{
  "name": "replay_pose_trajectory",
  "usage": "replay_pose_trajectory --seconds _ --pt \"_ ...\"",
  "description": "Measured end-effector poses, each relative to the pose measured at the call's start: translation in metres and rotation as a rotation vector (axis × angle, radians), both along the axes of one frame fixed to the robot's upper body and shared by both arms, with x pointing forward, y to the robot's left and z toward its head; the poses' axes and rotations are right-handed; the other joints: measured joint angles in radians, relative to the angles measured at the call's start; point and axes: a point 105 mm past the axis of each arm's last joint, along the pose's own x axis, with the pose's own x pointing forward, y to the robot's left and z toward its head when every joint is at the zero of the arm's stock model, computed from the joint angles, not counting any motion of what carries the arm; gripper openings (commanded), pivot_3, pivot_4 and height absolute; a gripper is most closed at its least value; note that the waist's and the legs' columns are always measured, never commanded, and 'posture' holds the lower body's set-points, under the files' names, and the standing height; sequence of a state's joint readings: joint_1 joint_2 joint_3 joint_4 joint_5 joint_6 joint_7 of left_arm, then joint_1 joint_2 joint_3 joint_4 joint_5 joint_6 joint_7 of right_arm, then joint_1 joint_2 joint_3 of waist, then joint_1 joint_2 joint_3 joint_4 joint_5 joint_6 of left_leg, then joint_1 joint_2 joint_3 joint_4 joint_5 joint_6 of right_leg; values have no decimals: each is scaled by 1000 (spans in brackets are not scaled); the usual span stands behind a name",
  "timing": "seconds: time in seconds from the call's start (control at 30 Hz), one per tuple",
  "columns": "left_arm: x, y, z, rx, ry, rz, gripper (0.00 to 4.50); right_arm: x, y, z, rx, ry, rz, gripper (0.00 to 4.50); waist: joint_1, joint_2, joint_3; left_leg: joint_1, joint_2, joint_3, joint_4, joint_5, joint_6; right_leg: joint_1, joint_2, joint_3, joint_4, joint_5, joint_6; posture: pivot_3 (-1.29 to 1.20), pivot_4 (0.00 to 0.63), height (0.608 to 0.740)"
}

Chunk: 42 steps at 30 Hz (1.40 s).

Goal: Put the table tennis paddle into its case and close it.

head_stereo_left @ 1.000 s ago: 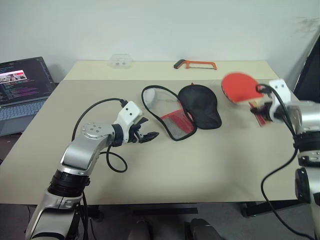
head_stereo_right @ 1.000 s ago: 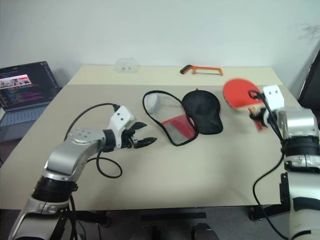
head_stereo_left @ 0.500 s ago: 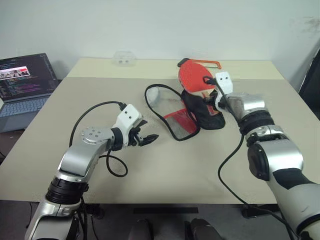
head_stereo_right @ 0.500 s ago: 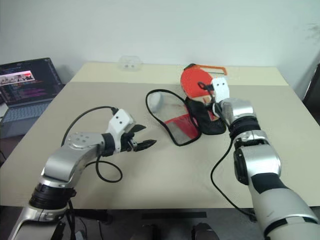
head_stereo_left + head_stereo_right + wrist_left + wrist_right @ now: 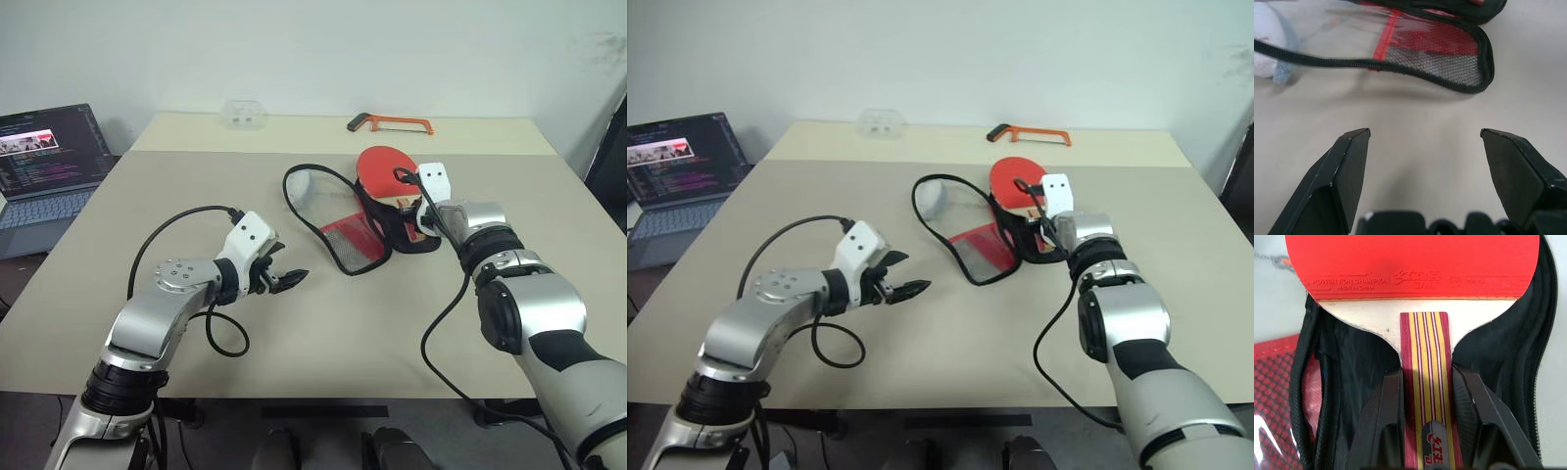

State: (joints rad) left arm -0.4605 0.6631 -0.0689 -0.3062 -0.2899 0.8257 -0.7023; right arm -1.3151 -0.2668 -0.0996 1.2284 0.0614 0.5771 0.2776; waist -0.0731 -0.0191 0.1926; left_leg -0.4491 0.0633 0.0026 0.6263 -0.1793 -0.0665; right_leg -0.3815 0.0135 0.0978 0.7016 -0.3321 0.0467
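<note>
Right gripper [image 5: 1425,396] now swung in from table's right edge, pinching paddle [image 5: 380,166] handle, blade over open case [image 5: 377,217], left gripper [image 5: 1425,142] spread, near case's mesh flap.

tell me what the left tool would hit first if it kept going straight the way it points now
Probably the case: the open left tool aims across a bare strip of table at the case's red mesh flap and its black zipper edge. It angles downward, so it might touch the table first; depth is hard to judge.

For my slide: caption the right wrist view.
Right gripper clamps the table tennis paddle by its handle above the open case.
</note>
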Motion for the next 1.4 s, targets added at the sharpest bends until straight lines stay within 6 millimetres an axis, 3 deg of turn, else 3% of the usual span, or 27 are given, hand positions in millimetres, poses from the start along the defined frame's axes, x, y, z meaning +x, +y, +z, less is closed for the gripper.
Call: replay_pose_trajectory --seconds 0.93,1.27,1.4 --pt "1 1 0 2 -6 10 3963 -3 -12 -7 -23 60 -88 1011 0 0 0 0 0 0 0 0 0 0 0 0 1 0 0 0 150 740" --pt "1 1 0 3 -7 11 3963 -4 -13 -12 -29 68 -95 4415 -1 0 0 0 0 0 1 0 0 0 0 0 1 0 0 0 150 740" --pt "1 3 1 10 -8 14 3963 -4 -14 -5 -28 61 -83 4474 -1 0 0 0 0 0 1 0 0 0 0 0 2 0 0 0 150 740"
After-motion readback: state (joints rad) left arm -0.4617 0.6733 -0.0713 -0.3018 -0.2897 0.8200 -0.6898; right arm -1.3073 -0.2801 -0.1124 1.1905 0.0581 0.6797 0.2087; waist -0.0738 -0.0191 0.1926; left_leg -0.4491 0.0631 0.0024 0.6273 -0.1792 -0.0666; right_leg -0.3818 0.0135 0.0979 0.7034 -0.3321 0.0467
